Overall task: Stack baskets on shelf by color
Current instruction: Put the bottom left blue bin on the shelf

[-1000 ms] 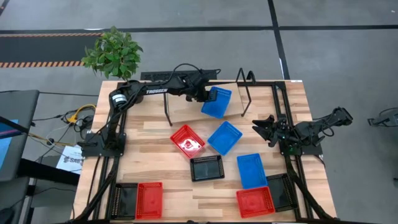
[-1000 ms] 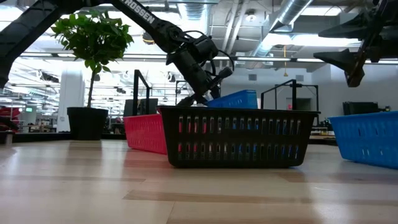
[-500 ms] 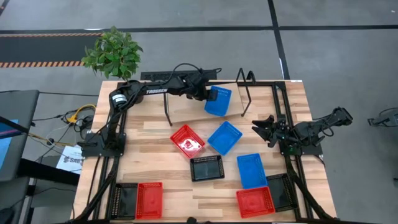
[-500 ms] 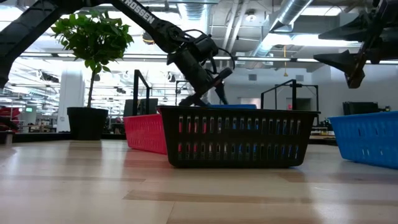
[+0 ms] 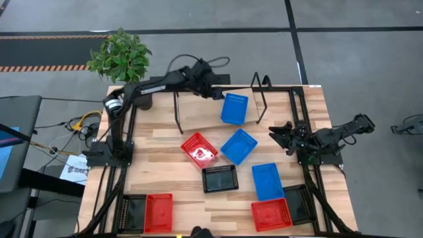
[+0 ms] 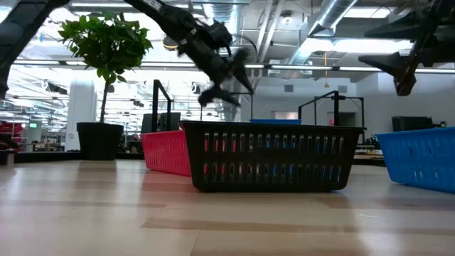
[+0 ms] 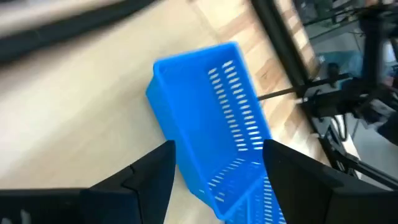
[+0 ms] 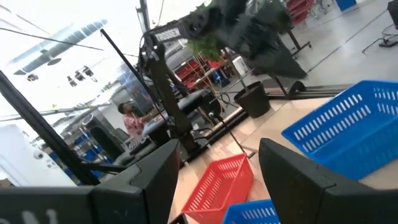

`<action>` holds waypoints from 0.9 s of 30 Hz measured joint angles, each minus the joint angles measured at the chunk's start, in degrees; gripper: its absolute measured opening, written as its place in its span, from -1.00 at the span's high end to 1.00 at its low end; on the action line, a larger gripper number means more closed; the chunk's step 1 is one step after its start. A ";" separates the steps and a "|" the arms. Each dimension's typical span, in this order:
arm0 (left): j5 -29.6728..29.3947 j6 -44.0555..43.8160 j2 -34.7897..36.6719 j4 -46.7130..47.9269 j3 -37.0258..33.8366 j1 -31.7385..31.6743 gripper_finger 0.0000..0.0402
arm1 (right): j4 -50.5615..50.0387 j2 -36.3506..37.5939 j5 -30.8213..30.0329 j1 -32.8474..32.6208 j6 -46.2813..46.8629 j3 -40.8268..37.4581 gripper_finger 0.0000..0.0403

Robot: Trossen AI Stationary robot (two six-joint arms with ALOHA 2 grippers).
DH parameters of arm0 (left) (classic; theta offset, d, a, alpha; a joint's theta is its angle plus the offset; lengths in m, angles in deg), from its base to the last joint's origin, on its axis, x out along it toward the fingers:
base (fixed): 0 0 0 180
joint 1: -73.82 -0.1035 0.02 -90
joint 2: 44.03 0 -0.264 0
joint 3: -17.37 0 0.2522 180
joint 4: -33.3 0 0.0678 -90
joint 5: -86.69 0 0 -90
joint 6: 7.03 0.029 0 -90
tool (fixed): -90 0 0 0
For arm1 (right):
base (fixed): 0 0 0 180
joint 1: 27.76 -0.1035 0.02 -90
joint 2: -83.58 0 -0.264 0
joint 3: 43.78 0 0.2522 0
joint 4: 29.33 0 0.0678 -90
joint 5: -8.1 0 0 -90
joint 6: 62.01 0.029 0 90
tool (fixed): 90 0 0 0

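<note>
On the shelf (image 5: pixel 198 111), toward its right end, a blue basket (image 5: pixel 234 108) lies flat. Just left of that basket and above the shelf's back edge, the left gripper (image 5: pixel 213 88) hangs with its fingers partly open and empty. Well right of the shelf, the right gripper (image 5: pixel 278 137) waits, fingers apart, holding nothing.

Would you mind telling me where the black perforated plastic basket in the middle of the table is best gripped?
Grip the black perforated plastic basket by one long rim wall, coming straight down from above. It sits upright, open side up, its front long side clear of its neighbours, so one finger can go inside and one outside the thin wall.
</note>
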 joint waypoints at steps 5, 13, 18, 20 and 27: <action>0.72 6.92 8.63 2.48 0.00 1.28 -0.14 | -1.65 -6.10 -0.46 0.93 -5.29 6.46 -0.21; -4.93 17.41 24.26 5.93 0.00 7.86 -0.13 | -13.90 -27.54 -1.66 6.40 -12.79 27.35 -0.21; -13.19 20.05 31.93 7.91 0.00 14.06 -0.13 | -26.23 -45.67 -0.39 11.70 -12.57 40.84 -0.13; -16.36 20.35 34.22 8.69 0.00 16.57 -0.13 | -30.14 -53.02 2.59 14.01 -12.38 45.18 -0.07; -22.81 20.20 39.12 12.66 0.00 24.01 -0.13 | -35.41 -72.34 19.59 20.72 -13.39 52.02 0.35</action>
